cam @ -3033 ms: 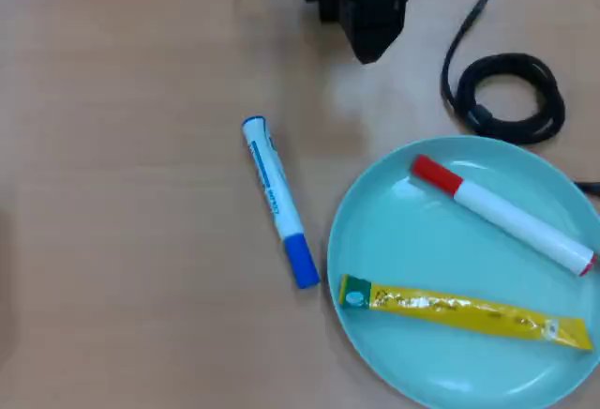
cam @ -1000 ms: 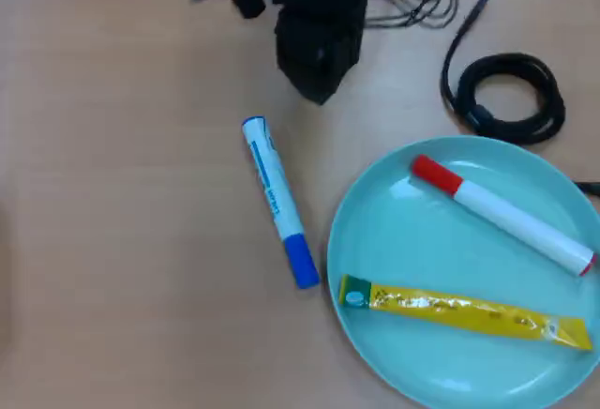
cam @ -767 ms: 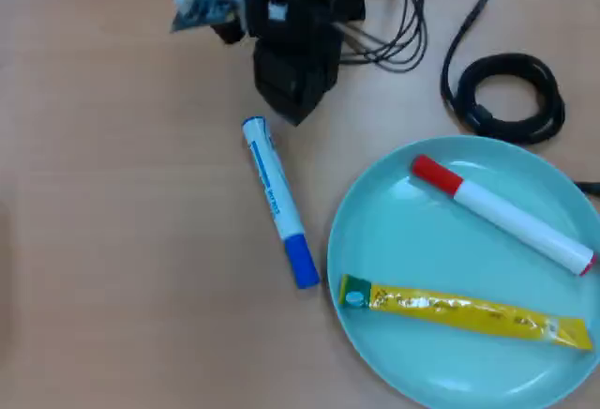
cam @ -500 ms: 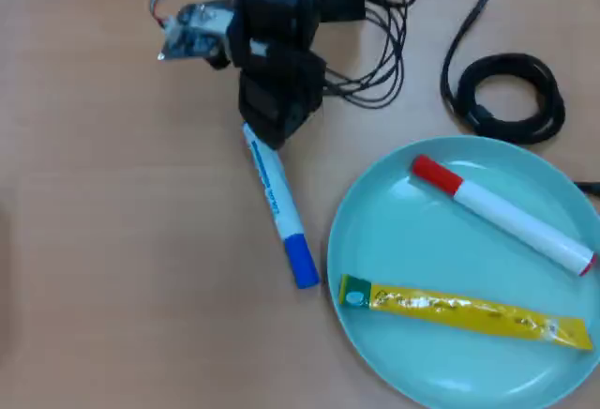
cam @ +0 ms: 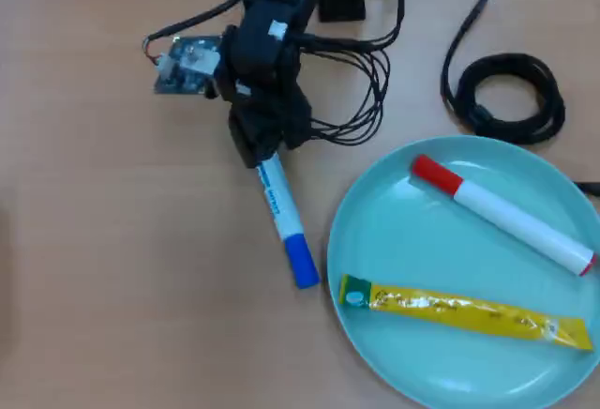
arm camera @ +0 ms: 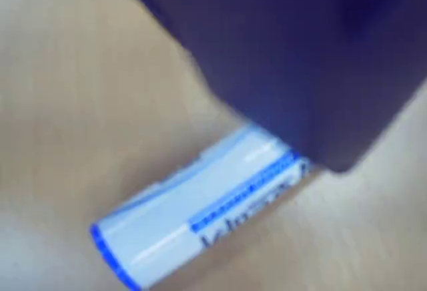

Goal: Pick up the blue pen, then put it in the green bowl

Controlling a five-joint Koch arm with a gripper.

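A: Wrist view first, since it sits closest: the blue pen (arm camera: 200, 217) fills the lower part of the frame, its white barrel lying on the wooden worktop (arm camera: 73, 104), with a dark blurred mass of the end effector over its upper end. The end ring is blue, and there is a blue band of print along the barrel.

B: Can you read the print?

A: No. Dark letters run under the blue band, but they are too soft to make out. No brand I could name.

B: Is the end effector (cam: 265, 153) clamped on the pen?

A: I cannot tell. In the overhead view its dark body covers the uncapped end of the pen (cam: 281, 210), and the jaw tips are hidden beneath it.

B: Where does the pen lie?

A: Near the middle of the worktop (cam: 94, 268), slanting with its blue cap toward the near edge, just beside the rim of the green bowl (cam: 375, 240), apart from it.

B: So the step is the grasp. How to do it well?

A: Square the jaws across the barrel, close firmly, and lift clear of the rim before swinging toward the bowl. Gripped so near one end, the pen may droop at the cap.

B: And the bowl?

A: It fills the near right corner, holding a red-capped marker (cam: 506, 214) and a yellow sachet (cam: 464, 312); the sachet's print is unreadable. Aim for the bare patch between them. Farther off, a coiled black cable (cam: 511, 95) lies by the far right edge.
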